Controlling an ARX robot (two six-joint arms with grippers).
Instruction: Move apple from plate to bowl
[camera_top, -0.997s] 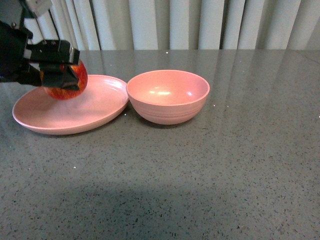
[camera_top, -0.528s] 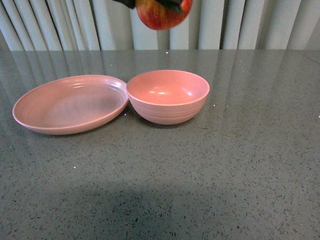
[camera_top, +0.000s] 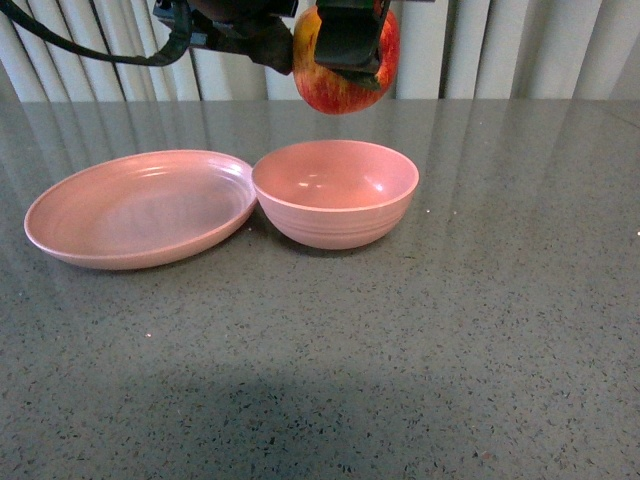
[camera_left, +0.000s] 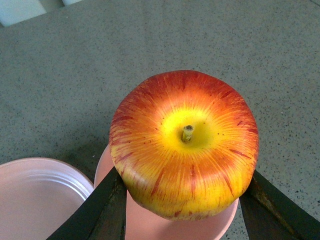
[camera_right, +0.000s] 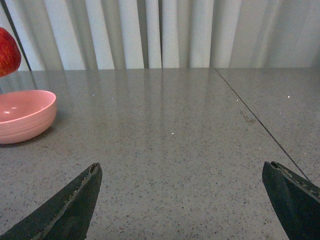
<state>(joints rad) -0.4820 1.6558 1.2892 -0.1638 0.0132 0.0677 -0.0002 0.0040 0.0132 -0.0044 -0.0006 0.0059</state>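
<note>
My left gripper (camera_top: 346, 58) is shut on the red, yellow-streaked apple (camera_top: 336, 96) and holds it in the air directly above the deep pink bowl (camera_top: 335, 218). The apple is clear of the bowl's rim. In the left wrist view the apple (camera_left: 185, 145) sits stem up between the two black fingers of the left gripper (camera_left: 184, 200), with the bowl (camera_left: 170, 227) right under it. The shallow pink plate (camera_top: 120, 215) lies empty to the left, touching the bowl; it also shows in the left wrist view (camera_left: 30, 200). My right gripper (camera_right: 182, 166) is open and empty over bare table.
The grey speckled table (camera_top: 400, 350) stretches in front of and to the right of the dishes. White curtains (camera_top: 500, 45) hang behind it. The right wrist view shows the bowl (camera_right: 22, 117) and apple (camera_right: 7, 52) far off, and a seam (camera_right: 260, 125) in the tabletop.
The left gripper lifted the apple off the plate, carried it right and high, and now has lowered it a little over the bowl. The plate is left empty.
</note>
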